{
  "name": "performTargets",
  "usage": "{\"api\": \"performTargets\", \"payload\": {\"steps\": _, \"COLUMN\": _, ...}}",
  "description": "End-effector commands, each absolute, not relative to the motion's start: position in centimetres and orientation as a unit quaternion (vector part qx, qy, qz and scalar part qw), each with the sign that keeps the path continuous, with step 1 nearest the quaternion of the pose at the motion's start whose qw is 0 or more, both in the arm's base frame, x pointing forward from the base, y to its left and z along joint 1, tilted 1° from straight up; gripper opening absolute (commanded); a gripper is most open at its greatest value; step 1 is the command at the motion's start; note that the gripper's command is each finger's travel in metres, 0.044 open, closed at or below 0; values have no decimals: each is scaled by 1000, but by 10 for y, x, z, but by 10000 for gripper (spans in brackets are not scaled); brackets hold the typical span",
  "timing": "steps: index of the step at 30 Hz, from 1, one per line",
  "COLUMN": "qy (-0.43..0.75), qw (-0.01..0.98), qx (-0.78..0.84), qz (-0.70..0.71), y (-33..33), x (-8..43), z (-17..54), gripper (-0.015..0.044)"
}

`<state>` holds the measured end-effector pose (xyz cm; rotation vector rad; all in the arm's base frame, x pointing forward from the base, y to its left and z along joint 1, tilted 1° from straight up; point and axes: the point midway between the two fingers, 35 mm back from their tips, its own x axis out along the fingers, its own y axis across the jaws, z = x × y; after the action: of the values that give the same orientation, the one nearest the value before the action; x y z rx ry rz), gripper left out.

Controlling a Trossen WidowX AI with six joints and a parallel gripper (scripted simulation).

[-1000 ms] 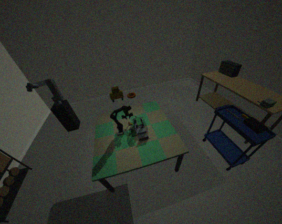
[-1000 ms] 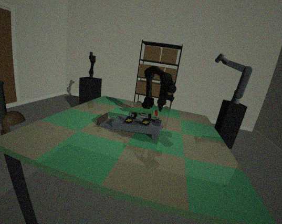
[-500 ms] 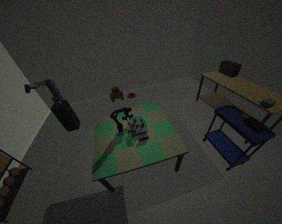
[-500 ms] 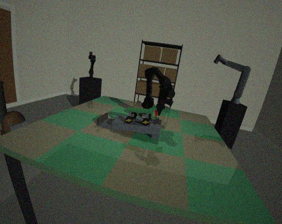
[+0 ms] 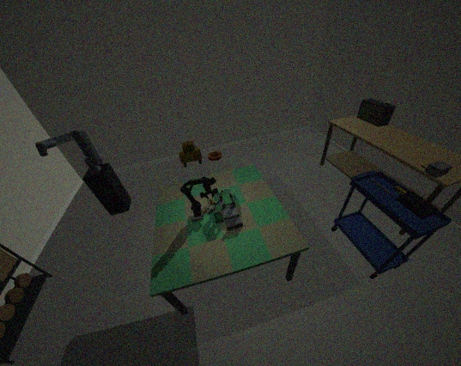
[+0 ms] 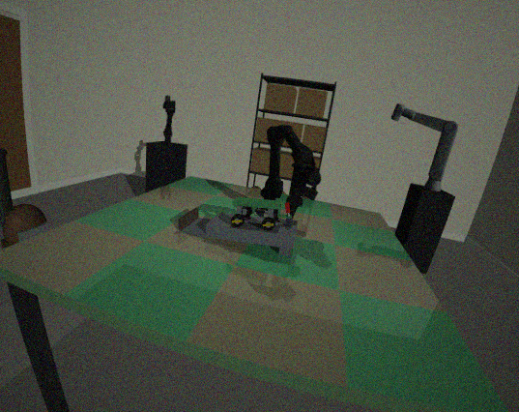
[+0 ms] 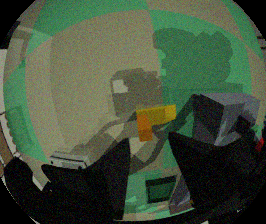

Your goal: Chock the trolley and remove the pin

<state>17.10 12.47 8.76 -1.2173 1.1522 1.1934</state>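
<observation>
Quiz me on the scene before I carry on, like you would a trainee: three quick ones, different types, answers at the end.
1. True or false: the red head of the stop pin shows beside the uphill end of the trolley.

2. Where is the chock?
A) Gripped in the hand
B) Against a trolley wheel
C) Off the ramp, ungripped

3. Fill in: in the exterior view, the trolley's near wheels have ____ hubs.

Key: 1 true; 2 C; 3 yellow.
</observation>
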Motion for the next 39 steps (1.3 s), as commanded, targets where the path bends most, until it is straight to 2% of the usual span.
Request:
{"api": "performTargets", "payload": {"steps": 1, "qy": 482, "qw": 512, "qx": -505, "qz": 500, "y": 125, "x": 170, "z": 79, "gripper": 190}}
{"api": "performTargets", "payload": {"steps": 39, "qy": 482, "qw": 512, "qx": -505, "qz": 500, "y": 125, "x": 170, "z": 39, "gripper": 190}}
